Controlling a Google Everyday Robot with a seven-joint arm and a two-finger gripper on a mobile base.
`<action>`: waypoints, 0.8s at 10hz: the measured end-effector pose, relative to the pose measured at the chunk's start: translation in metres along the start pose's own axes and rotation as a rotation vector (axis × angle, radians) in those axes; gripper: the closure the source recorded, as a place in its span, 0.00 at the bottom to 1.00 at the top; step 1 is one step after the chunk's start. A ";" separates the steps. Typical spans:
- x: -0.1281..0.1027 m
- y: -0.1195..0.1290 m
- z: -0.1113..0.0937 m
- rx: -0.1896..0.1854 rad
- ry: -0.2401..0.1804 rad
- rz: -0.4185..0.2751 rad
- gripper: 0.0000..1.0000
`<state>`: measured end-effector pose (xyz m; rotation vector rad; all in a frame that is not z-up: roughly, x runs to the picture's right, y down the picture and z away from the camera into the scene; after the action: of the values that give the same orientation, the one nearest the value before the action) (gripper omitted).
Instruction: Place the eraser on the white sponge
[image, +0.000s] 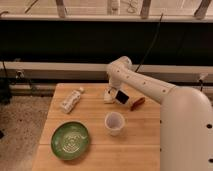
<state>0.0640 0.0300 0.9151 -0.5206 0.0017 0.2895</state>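
The eraser (121, 97), a small flat black block with a pale edge, hangs tilted at the tip of my gripper (118, 94), just above the wooden table (95, 150) at its back middle. The gripper comes down from the white arm (145, 87) and is shut on the eraser. The white sponge (108, 96) lies on the table directly left of the eraser, touching or nearly touching it. The gripper partly hides the sponge's right side.
A slim reddish-brown object (137, 103) lies just right of the eraser. A white cup (114, 123) stands in front of it. A green plate (70, 140) sits front left, and a clear plastic bottle (71, 100) lies back left. The arm's bulk covers the table's right side.
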 end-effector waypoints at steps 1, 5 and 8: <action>0.000 0.000 0.001 -0.001 0.001 -0.002 1.00; -0.026 0.008 0.004 -0.043 -0.006 -0.059 0.89; -0.035 0.017 0.003 -0.074 -0.031 -0.085 0.56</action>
<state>0.0250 0.0365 0.9121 -0.5880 -0.0607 0.2152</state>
